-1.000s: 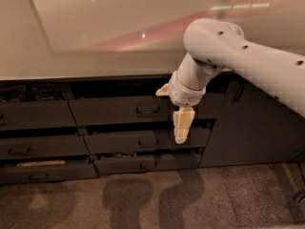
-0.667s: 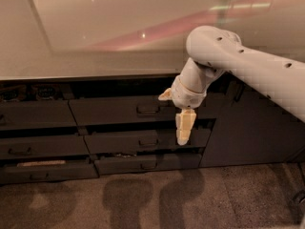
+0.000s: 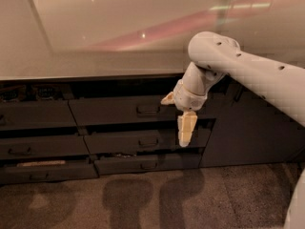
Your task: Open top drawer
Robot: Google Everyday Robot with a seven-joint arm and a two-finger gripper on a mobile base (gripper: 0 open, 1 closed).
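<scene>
Hanging beneath the pale countertop (image 3: 95, 56), my gripper (image 3: 185, 124) points downward in front of the bank of dark drawers, its tip showing against the row under the top drawer (image 3: 109, 111). That drawer, the widest front just below the counter's edge, appears shut or nearly so, and its small loop handle (image 3: 148, 109) sits just left of my wrist, untouched. My jaws are wide apart. By my reckoning the step in hand is the approach: I am near the handle but not yet on it, and nothing is being pulled. The next move seems to call for shifting left and lifting a little, so the tips meet the loop squarely, then closing on it and drawing straight out toward the carpet (image 3: 238, 194). The narrower drawer (image 3: 119, 142) below carries a similar handle, so I judge the main risk is catching the wrong one.
</scene>
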